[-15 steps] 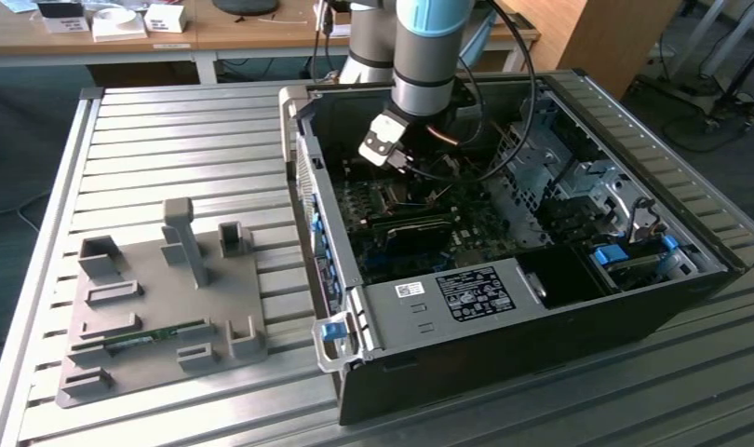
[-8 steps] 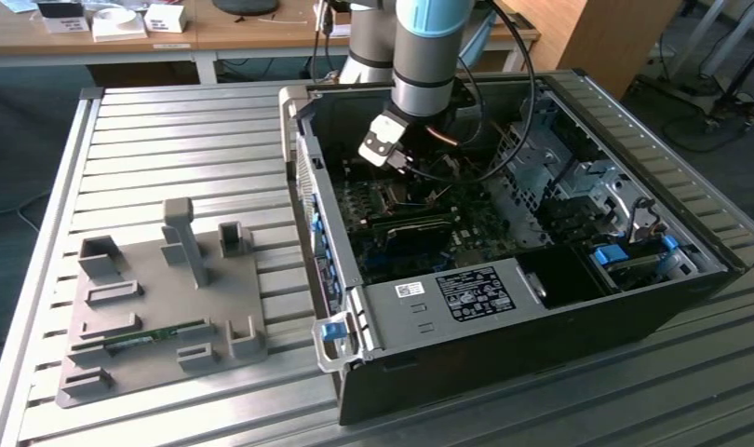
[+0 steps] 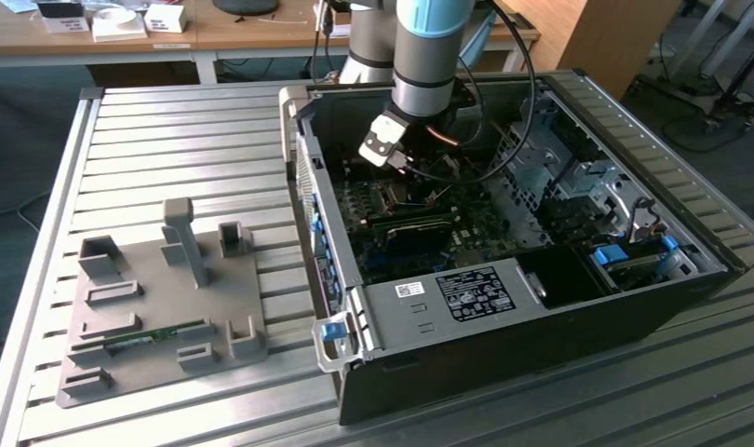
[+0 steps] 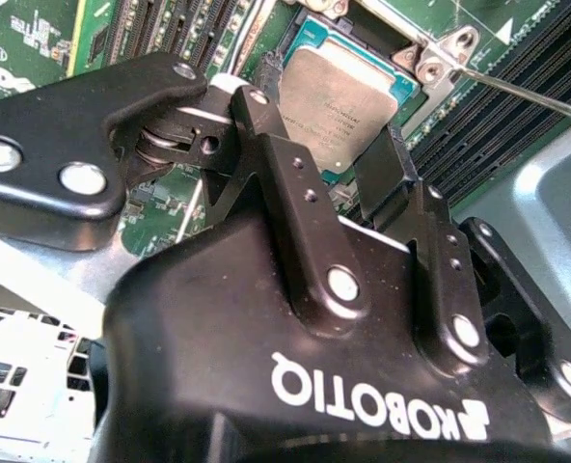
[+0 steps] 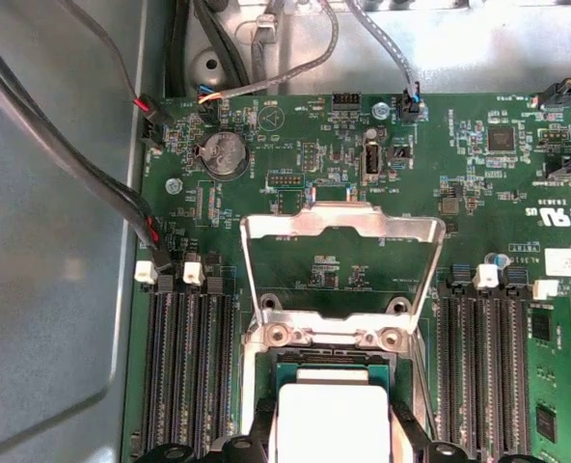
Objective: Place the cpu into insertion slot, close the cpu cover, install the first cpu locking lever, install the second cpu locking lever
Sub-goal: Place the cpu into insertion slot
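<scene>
while my gripper (image 4: 321,121) hangs inside case (image 3: 477,363), cpu (image 4: 343,87) lies flat at socket (image 5: 329,359), edges parallel to memory slots (image 5: 184,367) flanking both sides; cpu cover (image 5: 341,227) swung back; cannot tell whether jaws clamp cpu.

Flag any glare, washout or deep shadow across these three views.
First wrist view: the cpu top is washed out white, and the open cpu cover glints. Second wrist view: the cpu is evenly lit. Exterior view: the computer case interior lies in shadow.
</scene>
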Controlling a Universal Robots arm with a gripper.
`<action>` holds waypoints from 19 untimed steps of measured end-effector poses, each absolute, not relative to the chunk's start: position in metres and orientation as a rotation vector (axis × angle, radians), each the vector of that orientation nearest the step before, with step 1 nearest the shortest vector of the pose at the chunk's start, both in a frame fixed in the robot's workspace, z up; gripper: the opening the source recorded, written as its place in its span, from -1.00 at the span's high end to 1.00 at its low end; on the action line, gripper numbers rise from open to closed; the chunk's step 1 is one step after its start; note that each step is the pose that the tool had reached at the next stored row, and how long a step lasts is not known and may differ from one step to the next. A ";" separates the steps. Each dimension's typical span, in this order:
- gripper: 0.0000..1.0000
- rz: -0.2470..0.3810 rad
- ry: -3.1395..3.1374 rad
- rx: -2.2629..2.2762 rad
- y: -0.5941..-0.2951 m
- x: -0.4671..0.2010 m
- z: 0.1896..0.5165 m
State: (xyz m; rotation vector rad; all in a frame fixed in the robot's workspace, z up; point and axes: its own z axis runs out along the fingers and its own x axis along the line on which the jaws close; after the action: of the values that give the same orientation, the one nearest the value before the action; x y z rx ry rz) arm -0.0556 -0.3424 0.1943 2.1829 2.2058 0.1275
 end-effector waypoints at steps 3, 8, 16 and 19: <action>-0.08 0.128 2.206 2.183 -0.342 -0.055 0.194; -0.08 0.127 2.202 2.187 -0.342 -0.055 0.194; -0.08 0.127 2.193 2.195 -0.342 -0.055 0.194; -0.08 0.127 2.190 2.198 -0.342 -0.054 0.194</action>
State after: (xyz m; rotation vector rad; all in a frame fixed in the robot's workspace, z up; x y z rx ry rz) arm -0.0545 -0.3424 0.1939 2.1977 2.1904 0.1270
